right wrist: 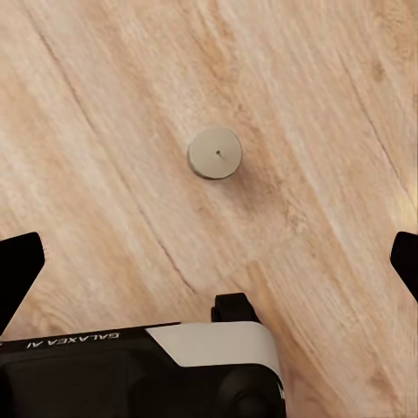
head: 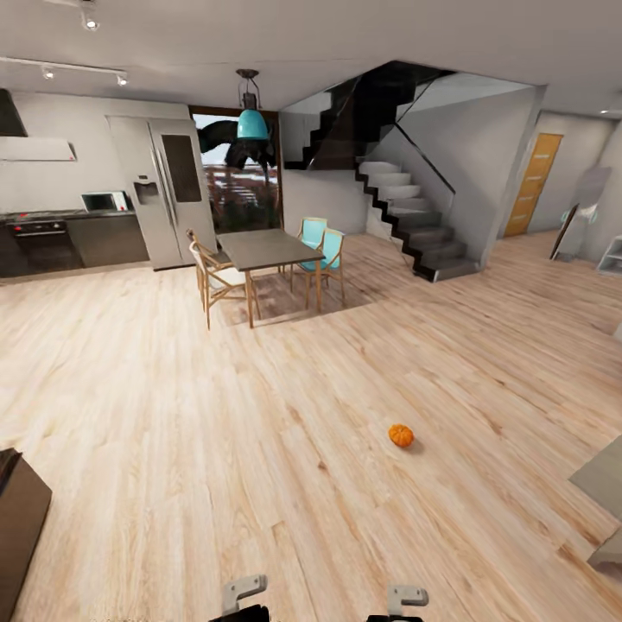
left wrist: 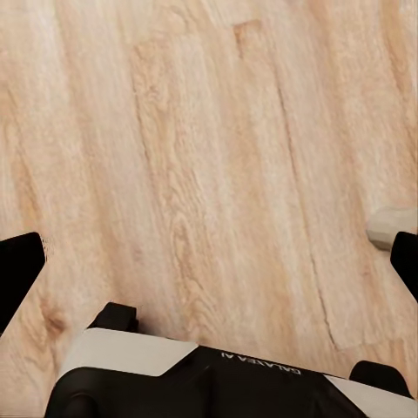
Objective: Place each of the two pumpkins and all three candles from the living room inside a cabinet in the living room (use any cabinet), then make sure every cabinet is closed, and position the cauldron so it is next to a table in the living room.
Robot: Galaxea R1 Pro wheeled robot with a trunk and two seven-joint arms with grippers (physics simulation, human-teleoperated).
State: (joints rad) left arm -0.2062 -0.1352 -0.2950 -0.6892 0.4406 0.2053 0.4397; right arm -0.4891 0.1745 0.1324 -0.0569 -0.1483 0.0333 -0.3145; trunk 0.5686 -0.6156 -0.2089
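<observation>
Floor point(head: 259, 484) is being crossed with both arms held low and pointed down at the planks, a carrying posture that is probably being kept so the wrist cameras can be used to find the small things lying about. Nothing is being held by either arm.

In the right wrist view a candle point(right wrist: 215, 152) is being looked down on end-on: a short tan cylinder standing upright on the floor, ahead of the right gripper point(right wrist: 209, 261) and roughly on the line between its fingers, well clear of both. The two dark fingertips point(right wrist: 19, 270) are being held wide apart at the picture's edges, and nothing is being touched by them.

The left gripper point(left wrist: 209, 261) is likewise being held spread wide and empty, with bare planks below it. A pale rounded shape point(left wrist: 389, 226) is being caught just beside one of its fingertips; it may be another candle lying on its side, but that cannot be told for certain.

In the head view a pumpkin point(head: 400, 435) is sitting alone on the floor, well ahead of the right gripper and slightly to its outer side. A dark brown corner, possibly the cabinet point(head: 19, 527), is being glimpsed off to the left arm's side.

The candle beneath the right gripper is judged the nearest pick, needing a straight descent.
</observation>
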